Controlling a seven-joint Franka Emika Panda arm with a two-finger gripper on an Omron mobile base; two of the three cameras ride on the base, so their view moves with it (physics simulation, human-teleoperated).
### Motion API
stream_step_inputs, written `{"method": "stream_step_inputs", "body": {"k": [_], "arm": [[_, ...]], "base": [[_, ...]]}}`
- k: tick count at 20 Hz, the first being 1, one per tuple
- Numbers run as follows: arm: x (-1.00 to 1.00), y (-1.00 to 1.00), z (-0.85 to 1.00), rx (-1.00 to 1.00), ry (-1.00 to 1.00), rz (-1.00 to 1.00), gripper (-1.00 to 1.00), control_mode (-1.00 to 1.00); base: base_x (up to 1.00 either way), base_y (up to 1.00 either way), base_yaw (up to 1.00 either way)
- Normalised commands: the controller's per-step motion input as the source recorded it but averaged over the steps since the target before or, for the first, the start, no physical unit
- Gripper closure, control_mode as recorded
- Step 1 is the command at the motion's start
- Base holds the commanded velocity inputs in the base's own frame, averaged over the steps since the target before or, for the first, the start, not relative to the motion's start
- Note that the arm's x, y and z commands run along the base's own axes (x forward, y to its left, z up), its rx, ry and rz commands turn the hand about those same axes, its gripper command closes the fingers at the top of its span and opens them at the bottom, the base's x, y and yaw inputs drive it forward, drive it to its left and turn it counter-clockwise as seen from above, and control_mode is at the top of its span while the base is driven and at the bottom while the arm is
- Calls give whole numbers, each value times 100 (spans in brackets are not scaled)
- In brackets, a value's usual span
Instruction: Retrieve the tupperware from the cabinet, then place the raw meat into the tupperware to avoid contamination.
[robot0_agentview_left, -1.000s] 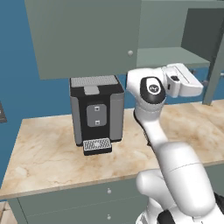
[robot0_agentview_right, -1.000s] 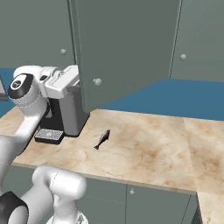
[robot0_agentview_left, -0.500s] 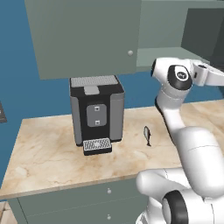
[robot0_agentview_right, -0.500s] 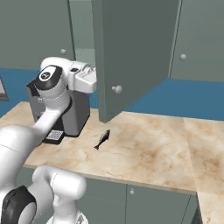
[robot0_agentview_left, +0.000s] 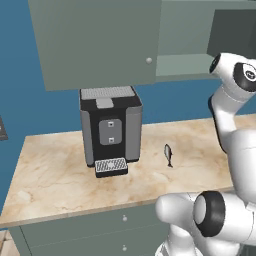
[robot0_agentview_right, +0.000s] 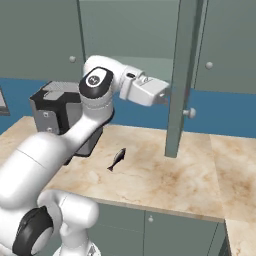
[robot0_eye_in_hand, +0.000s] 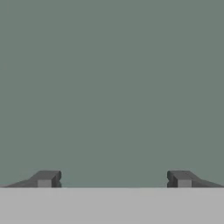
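Tupperware: not made out on the visible part of the cabinet shelf; its place inside cannot be told from these views.
Cabinet (robot0_agentview_right: 130, 30): wall unit above the counter; one door (robot0_agentview_right: 182, 75) stands swung out, seen nearly edge-on in the right base view, with its knob (robot0_agentview_right: 189, 113) low on the edge.
Gripper (robot0_agentview_right: 167, 97): raised to cabinet height, right up against the inner face of the open door; contact itself cannot be confirmed.
Claw state: fingers (robot0_eye_in_hand: 46, 178) spread wide apart in the hand view, nothing between them, flat grey-green surface directly ahead.
Raw meat (robot0_agentview_left: 168, 154): small dark fish lying flat on the marble counter (robot0_agentview_left: 55, 170), right of the coffee machine (robot0_agentview_left: 110, 129) and apart from it.
Fish axis: long axis runs roughly front-to-back across the counter, slightly diagonal; which end is the head is too small to tell for sure.
Handling, fish (judgement): light, soft, probably slippery; thin body lies low on the counter. Best taken across the mid-body, jaws set crosswise to the long axis, closing gently.
Handling, tupperware (judgement): light, stiff, shallow; a pinch on one rim wall should do.
Step in hand (judgement): door opening; retrieval not yet done.
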Motion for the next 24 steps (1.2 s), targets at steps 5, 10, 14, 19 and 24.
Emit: {"method": "stream_step_inputs", "body": {"k": [5, 10, 14, 19, 24], "arm": [[0, -87, 0, 16, 2, -2, -100, -100], [1, -70, -6, 16, 3, 0, -100, -100], [-1, -8, -21, 7, 1, 0, -100, -100], [-19, 46, -20, 0, -3, 2, -100, -100], [-46, 66, -8, -1, -3, 8, -100, -100]], "base": [[0, 0, 0], [0, 0, 0], [0, 0, 0], [0, 0, 0], [0, 0, 0]]}}
